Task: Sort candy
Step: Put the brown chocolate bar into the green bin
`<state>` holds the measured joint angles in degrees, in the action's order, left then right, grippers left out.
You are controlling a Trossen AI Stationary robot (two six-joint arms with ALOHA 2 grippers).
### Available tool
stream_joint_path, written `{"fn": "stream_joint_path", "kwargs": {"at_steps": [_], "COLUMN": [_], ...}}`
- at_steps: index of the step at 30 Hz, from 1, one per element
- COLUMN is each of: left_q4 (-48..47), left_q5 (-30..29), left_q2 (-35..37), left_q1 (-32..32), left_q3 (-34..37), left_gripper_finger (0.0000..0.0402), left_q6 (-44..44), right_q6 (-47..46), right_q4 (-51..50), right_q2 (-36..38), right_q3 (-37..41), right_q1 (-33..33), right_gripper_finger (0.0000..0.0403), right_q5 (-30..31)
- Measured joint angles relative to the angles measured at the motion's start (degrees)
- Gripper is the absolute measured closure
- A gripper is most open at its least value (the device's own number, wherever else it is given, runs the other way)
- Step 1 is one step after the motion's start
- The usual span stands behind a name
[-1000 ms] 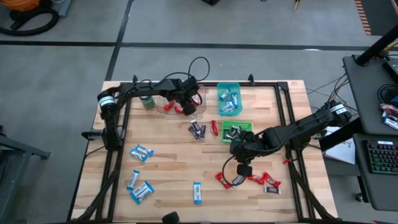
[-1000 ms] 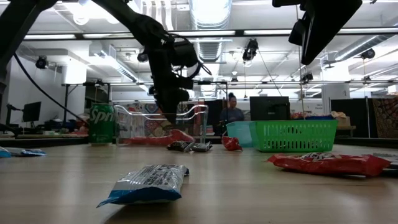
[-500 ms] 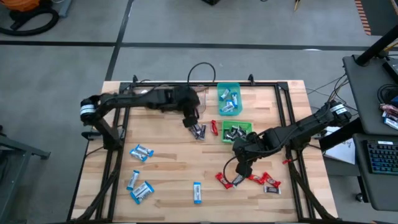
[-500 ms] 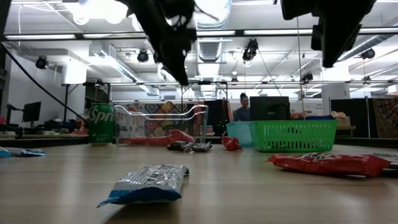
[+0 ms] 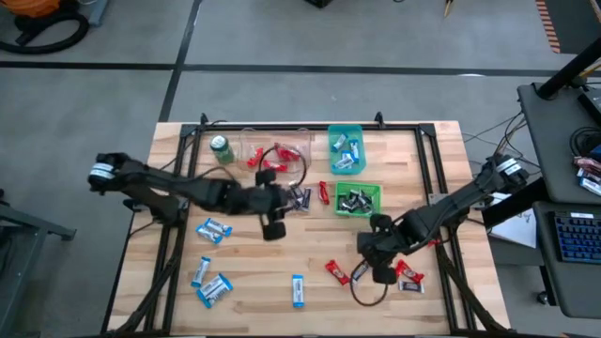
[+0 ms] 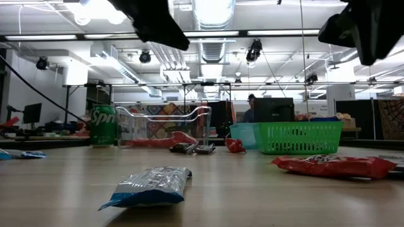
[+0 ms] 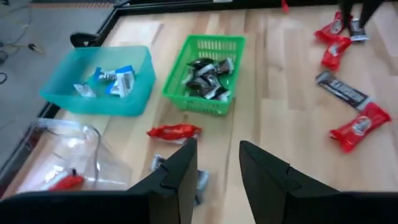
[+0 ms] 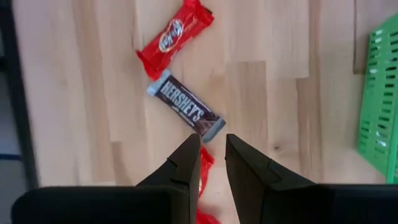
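Note:
Loose candy lies about the table: light blue bars (image 5: 213, 230) at the near left, dark bars (image 5: 299, 197) and a red bar (image 7: 174, 131) mid-table, red and dark bars (image 5: 336, 272) at the near right. My left gripper (image 5: 273, 227) (image 7: 217, 144) hangs open high over the table's middle, just near-side of the dark bars, with nothing between its fingers. My right gripper (image 5: 382, 272) (image 8: 212, 138) hovers high over the near-right bars, its fingers a narrow gap apart. A Hershey's bar (image 8: 186, 112) lies ahead of the fingers and a red bar (image 8: 206, 165) shows on the table through the gap.
At the far edge stand a clear bin (image 5: 277, 152) with red bars, a teal bin (image 5: 345, 150) with blue bars and a green can (image 5: 221, 148). A green basket (image 5: 358, 199) with dark bars stands mid-table. Bare wood lies between the two grippers.
My left gripper has come up out of the clear bin and swung toward the table's near edge, ending high over the middle, tipped more level. My right gripper has drifted a little toward the near right corner. No candy has moved.

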<state>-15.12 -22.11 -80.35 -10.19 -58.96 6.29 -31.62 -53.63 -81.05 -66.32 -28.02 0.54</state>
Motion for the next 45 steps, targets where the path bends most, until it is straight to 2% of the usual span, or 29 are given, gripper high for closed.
{"fn": "stream_joint_path", "kwargs": {"at_steps": [5, 14, 30, 45], "left_q4": [7.2, 12.6, 13.7, 14.5], "left_q5": [-7.2, -9.0, -9.0, -9.0], "left_q2": [0.9, 0.8, 0.6, -2.2], "left_q1": [-6.4, -11.4, -12.6, -12.6], "left_q3": [4.3, 5.8, 5.8, 5.9], "left_gripper_finger": [0.0299, 0.0299, 0.0299, 0.0299], "left_q6": [3.3, 3.9, 4.8, 4.7], "right_q6": [2.9, 9.7, 20.7, 22.0], "right_q4": [0.4, 2.2, 6.7, 8.5], "right_q2": [-3.4, -9.7, -20.8, -23.4], "right_q3": [0.0, 0.0, 0.0, -0.1], "right_q1": [-1.5, -3.6, -4.6, -4.3], "right_gripper_finger": [0.0310, 0.0252, 0.0252, 0.0262], "right_q5": [1.8, 3.9, 5.1, 4.7]}}
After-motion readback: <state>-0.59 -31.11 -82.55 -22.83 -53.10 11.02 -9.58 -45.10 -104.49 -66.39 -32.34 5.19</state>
